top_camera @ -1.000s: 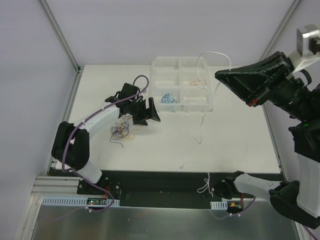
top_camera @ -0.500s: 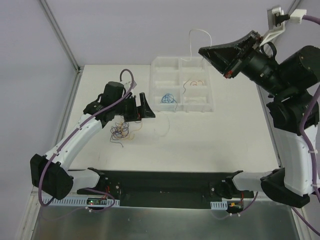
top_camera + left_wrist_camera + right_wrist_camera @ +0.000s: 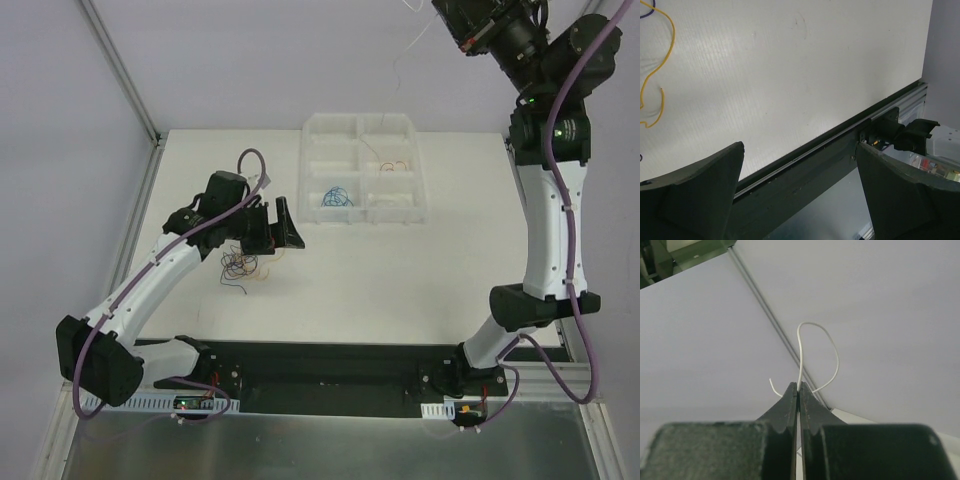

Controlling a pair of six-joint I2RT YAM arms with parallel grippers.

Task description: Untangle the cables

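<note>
White table [image 3: 420, 280] inside a pale-walled enclosure; black rail [image 3: 320, 365] along the near edge, both arm bases on it.

Clear tray [image 3: 360, 117] toward the far side, six compartments. Blue cable [image 3: 337, 196] curled in the near-left compartment. Orange cable [image 3: 397, 165] in the middle-right one. Other compartments: contents too faint to make out.

Tangle [image 3: 240, 265] on the bare table, left of centre and well apart from the tray. Dark purple and orange-yellow strands looped together, with one dark end trailing toward the rail.

Left gripper [image 3: 280, 232] is held well above the table just right of the tangle, between it and the tray. Fingers [image 3: 700, 190] spread wide, nothing between them; only table and rail show in the gap. It does not touch the surface. Yellow strand [image 3: 655, 75] lies at the upper left of the wrist view, clear of both fingers, with a scrap of dark purple at the corner.

Right arm stands tall on the right, its wrist at the top edge of the overhead view. Right gripper [image 3: 798, 390] is pressed fully together, pinching the white wire [image 3: 799, 355]. The wire rises from the tips, arcs over to the right and drops back beside them. A short end pokes out to the left. Wall and a frame strut lie behind. From overhead the wire is only a faint thread above the tray, too thin to trace.
</note>
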